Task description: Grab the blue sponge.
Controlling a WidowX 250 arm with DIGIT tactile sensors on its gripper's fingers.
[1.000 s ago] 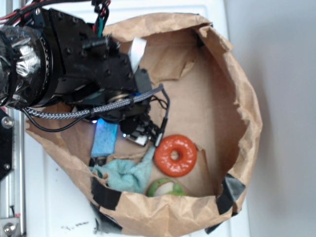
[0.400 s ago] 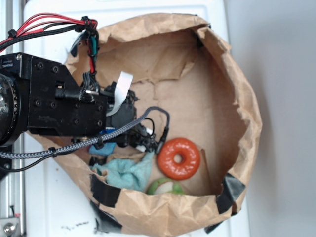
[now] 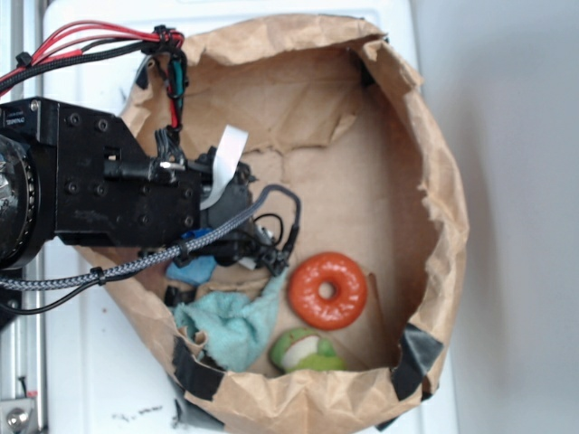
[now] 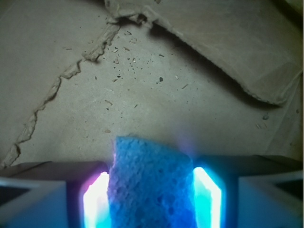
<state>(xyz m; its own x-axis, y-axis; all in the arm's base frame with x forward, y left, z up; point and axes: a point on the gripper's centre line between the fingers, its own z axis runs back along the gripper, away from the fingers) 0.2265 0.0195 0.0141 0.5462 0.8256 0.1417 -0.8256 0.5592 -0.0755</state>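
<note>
Your gripper (image 4: pixel 151 190) has its fingers (image 4: pixel 97 202) pressed against both sides of the blue sponge (image 4: pixel 151 183), low in the paper bag (image 3: pixel 434 136). Sponge looks light, soft, squashy; hold mid-body, squeeze gently.

Exterior light: even, bright, soft shadows inside paper bag (image 3: pixel 434 181).
Wrist glare: cyan-violet glow flanking blue sponge (image 4: pixel 152 185).
Focus: near edges blurred.
</note>
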